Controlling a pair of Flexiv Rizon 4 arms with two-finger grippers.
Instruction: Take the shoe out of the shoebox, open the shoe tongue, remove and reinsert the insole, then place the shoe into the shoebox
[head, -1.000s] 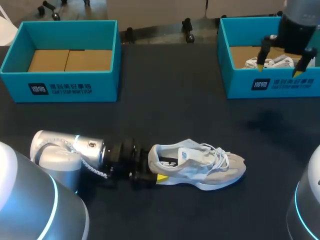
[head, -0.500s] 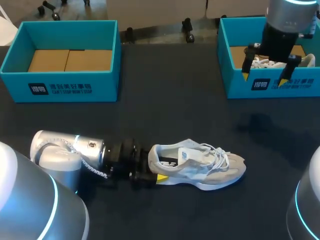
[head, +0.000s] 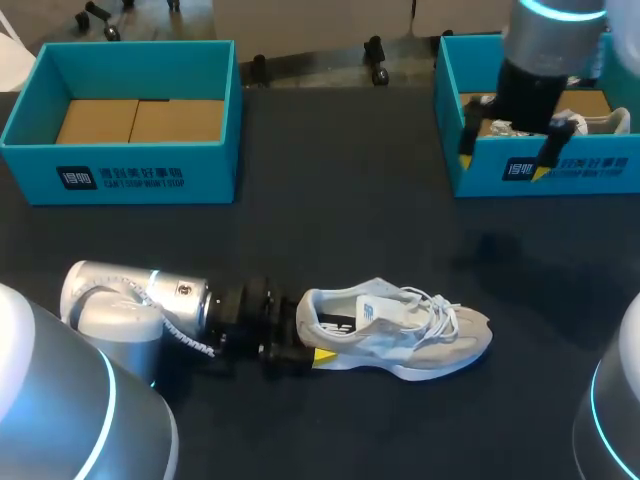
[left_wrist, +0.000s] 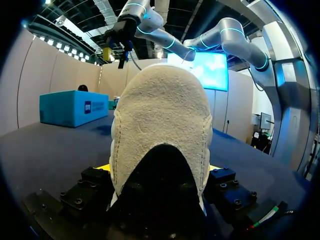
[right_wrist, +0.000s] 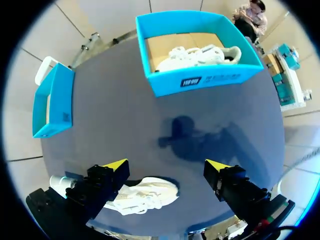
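A white and grey shoe (head: 400, 330) stands on its sole on the dark table, toe to the right, laces loose. My left gripper (head: 313, 335) lies flat on the table at the shoe's heel, fingers wide on either side, shut on it. In the left wrist view the suede heel (left_wrist: 160, 130) fills the space between the fingers. My right gripper (head: 503, 160) hangs open and empty over the front wall of the right blue shoebox (head: 600, 165). From the right wrist view the shoe (right_wrist: 142, 196) shows far below the open gripper (right_wrist: 165, 165).
The right shoebox (right_wrist: 200, 80) holds a second white shoe (right_wrist: 200, 54). A matching blue shoebox (head: 150, 175) at the back left shows only its cardboard floor. Dark tabletop stretches between the boxes and the shoe.
My right gripper has moved left and toward the front, from over the right shoebox's inside to its front wall. The left arm and the shoe have not moved.
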